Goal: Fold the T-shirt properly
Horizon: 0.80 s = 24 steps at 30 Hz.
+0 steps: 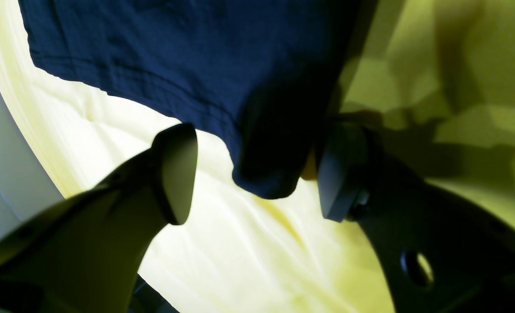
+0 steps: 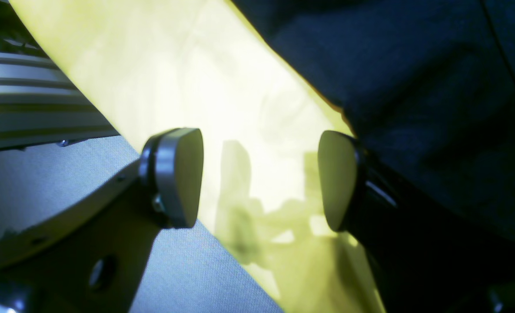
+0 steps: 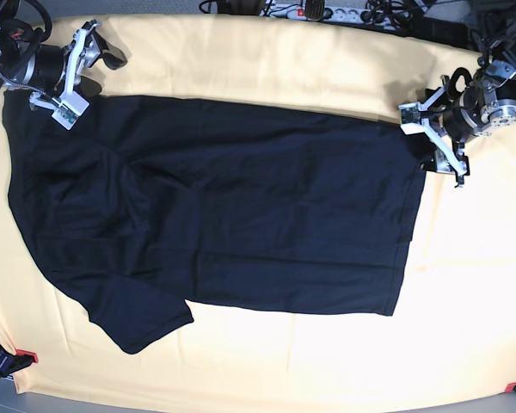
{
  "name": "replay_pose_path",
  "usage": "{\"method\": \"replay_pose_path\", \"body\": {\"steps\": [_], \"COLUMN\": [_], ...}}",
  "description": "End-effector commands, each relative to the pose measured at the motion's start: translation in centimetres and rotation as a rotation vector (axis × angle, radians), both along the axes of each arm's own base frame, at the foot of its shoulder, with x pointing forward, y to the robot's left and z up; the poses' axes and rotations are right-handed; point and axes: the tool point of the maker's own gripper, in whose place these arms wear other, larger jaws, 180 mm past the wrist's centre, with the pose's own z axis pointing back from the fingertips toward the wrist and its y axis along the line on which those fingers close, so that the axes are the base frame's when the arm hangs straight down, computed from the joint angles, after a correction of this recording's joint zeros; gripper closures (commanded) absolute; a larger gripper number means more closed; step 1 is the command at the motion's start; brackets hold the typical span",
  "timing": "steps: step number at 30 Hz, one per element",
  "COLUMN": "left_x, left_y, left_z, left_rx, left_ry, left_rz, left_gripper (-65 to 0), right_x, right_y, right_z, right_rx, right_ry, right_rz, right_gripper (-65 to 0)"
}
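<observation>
The black T-shirt (image 3: 241, 206) lies spread flat on the yellow-cream cloth (image 3: 327, 69), with one sleeve pointing to the front left. My left gripper (image 3: 432, 144) is open at the shirt's far right corner. In the left wrist view that gripper (image 1: 259, 174) has the corner of the shirt (image 1: 174, 52) hanging between its jaws, close to the right finger (image 1: 342, 174). My right gripper (image 3: 77, 76) is open at the shirt's far left corner. In the right wrist view it (image 2: 259, 180) straddles bare cloth, and its right finger (image 2: 337, 180) is at the shirt's edge (image 2: 413, 87).
Cables and a power strip (image 3: 344, 10) lie along the back edge. Red markers sit at the front corners (image 3: 26, 355) (image 3: 512, 387). A metal rail (image 2: 22, 108) and a grey surface (image 2: 44, 182) lie beyond the cloth's edge by my right gripper.
</observation>
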Motion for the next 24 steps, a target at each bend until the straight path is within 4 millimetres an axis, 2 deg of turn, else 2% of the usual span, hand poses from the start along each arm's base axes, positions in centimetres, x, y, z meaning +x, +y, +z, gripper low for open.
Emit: {"method": "replay_pose_path", "body": {"steps": [1, 5, 17, 19, 20, 22, 23, 24], "left_x": [1.2, 2.9, 0.4, 0.7, 1.1, 1.7, 2.0, 2.3], "left_y": [0.6, 0.7, -0.3, -0.2, -0.2, -0.1, 0.1, 0.3], "left_z": [1.2, 2.6, 0.7, 0.9, 1.2, 1.6, 1.8, 2.0], "left_rx": [0.013, -0.007, -0.041, -0.046, -0.050, -0.060, -0.061, -0.056], "left_ry": [-0.063, -0.182, -0.009, -0.029, -0.049, -0.090, -0.109, -0.124], "left_rz": [0.014, 0.052, 0.008, 0.018, 0.026, 0.050, 0.065, 0.081], "left_gripper": [-42.8, -42.8, -42.0, -32.6, -24.7, -4.2, 0.0, 0.0], "right_x": [0.5, 0.5, 0.5, 0.5, 0.5, 0.5, 0.5, 0.5], "right_y": [0.1, 0.1, 0.2, 0.2, 0.2, 0.2, 0.2, 0.1], "right_z": [0.8, 0.8, 0.8, 0.8, 0.8, 0.8, 0.8, 0.8], "right_rx": [0.014, 0.014, 0.017, 0.017, 0.017, 0.017, 0.017, 0.015], "right_ry": [-0.031, -0.031, -0.030, -0.030, -0.030, -0.030, -0.030, -0.031], "right_rz": [0.010, 0.010, 0.010, 0.010, 0.010, 0.010, 0.010, 0.010], "right_gripper": [-41.8, -41.8, -41.8, -41.8, -41.8, -41.8, -41.8, -41.8]}}
